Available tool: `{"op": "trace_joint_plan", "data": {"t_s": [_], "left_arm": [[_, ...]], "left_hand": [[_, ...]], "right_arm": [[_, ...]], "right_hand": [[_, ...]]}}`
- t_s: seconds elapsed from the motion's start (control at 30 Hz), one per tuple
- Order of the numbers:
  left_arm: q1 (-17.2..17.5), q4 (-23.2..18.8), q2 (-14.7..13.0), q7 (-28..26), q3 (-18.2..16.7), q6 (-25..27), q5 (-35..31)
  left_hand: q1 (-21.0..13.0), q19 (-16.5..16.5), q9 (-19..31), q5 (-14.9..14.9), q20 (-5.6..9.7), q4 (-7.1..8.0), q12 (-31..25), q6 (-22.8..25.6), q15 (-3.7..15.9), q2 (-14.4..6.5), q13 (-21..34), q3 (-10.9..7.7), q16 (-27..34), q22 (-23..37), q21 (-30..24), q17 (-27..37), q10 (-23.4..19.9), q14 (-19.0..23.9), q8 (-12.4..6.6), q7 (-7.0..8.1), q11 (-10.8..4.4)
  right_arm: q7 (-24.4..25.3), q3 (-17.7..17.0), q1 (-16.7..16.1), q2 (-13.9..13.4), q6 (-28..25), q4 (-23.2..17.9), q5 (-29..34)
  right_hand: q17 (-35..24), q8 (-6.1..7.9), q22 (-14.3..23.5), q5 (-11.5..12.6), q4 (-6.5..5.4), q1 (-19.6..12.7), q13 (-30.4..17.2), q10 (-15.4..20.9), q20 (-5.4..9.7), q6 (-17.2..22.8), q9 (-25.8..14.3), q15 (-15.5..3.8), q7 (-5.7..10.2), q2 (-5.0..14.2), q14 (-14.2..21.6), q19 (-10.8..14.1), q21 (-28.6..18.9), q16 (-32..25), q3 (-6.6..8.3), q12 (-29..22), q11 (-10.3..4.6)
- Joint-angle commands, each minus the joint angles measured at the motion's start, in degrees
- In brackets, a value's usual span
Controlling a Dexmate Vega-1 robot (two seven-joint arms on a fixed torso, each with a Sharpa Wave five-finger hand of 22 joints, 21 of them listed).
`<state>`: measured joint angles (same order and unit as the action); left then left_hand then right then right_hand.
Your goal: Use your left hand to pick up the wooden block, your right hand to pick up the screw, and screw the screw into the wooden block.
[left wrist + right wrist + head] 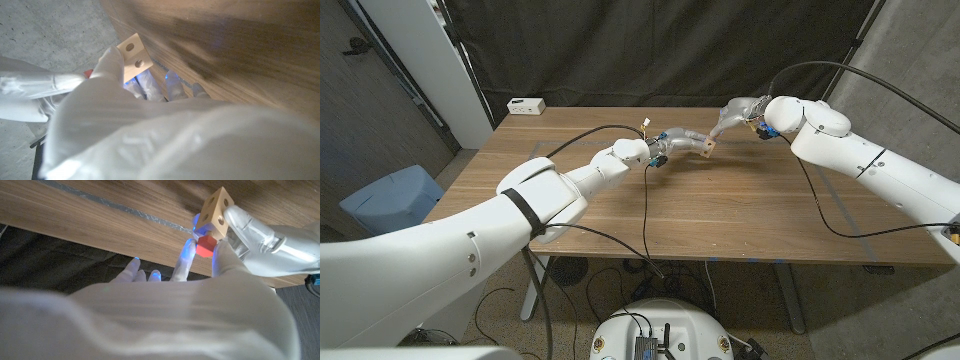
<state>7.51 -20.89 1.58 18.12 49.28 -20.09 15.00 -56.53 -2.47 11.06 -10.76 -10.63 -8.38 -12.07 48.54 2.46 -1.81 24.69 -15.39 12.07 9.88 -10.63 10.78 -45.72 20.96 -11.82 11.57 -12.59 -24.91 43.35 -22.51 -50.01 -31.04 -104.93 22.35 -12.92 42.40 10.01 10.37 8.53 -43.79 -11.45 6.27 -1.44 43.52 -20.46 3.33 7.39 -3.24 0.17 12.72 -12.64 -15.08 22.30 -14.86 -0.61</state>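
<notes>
My left hand [672, 140] holds the pale wooden block [705, 149] up over the far middle of the table. The block [134, 56] has two round holes on one face. My right hand [738, 113] comes in from the right and meets the block. It pinches the red-headed screw [204, 246] against the block [216, 210], right under one face. The left hand's fingers [255, 235] wrap the block from the other side. The screw's shaft is hidden.
A small white box [526, 105] sits at the table's [620, 215] far left corner. Black cables [645, 200] trail over the tabletop from both arms. A blue bin [390, 200] stands on the floor left of the table. A dark curtain hangs behind.
</notes>
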Motion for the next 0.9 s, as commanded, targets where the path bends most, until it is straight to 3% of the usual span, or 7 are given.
{"op": "trace_joint_plan", "data": {"t_s": [0.03,0.37,0.9], "left_arm": [[0.11,0.00,-0.08,0.12,0.07,-0.22,0.22],[-0.03,0.08,0.01,-0.01,0.09,0.43,0.26],[-0.11,0.10,0.00,-0.03,0.30,0.72,0.43]], "left_hand": [[-0.13,-0.15,0.16,-0.44,-0.11,-0.11,-0.01,0.67,2.32,-0.66,0.20,-0.47,0.24,0.17,-0.53,0.25,-0.22,0.64,-0.31,-0.09,0.01],[-0.25,-0.19,0.15,-0.46,0.00,-0.18,-0.01,0.82,2.37,-0.70,0.21,-0.52,0.24,0.17,-0.53,0.25,-0.21,0.65,-0.36,-0.12,0.01],[-0.33,-0.24,0.14,-0.52,-0.08,-0.18,0.03,0.82,2.28,-0.86,0.18,-0.58,0.23,0.17,-0.52,0.28,-0.13,0.58,-0.35,-0.13,0.02]], "right_arm": [[-0.44,1.18,0.78,1.31,-0.10,1.55,1.13],[-0.38,1.81,1.12,1.88,-1.22,2.14,2.16],[0.30,2.32,0.90,1.89,-2.49,1.83,3.89]], "right_hand": [[-0.23,0.35,0.12,-0.04,-0.34,0.53,-0.20,0.94,0.19,0.66,0.07,0.09,-0.22,0.00,0.47,0.59,-0.30,-0.25,0.10,-0.27,0.00],[-0.22,0.59,0.15,-0.22,-0.88,1.93,-0.17,2.54,-0.11,2.20,0.96,0.05,-0.35,0.09,1.62,1.54,-0.40,-0.55,-0.33,-0.40,0.16],[-0.21,1.19,0.19,-0.43,-2.60,7.38,-0.11,6.10,-0.06,7.15,3.49,-0.35,-1.44,-0.66,3.88,3.29,-0.39,-0.99,-2.32,-0.52,0.01]]}}
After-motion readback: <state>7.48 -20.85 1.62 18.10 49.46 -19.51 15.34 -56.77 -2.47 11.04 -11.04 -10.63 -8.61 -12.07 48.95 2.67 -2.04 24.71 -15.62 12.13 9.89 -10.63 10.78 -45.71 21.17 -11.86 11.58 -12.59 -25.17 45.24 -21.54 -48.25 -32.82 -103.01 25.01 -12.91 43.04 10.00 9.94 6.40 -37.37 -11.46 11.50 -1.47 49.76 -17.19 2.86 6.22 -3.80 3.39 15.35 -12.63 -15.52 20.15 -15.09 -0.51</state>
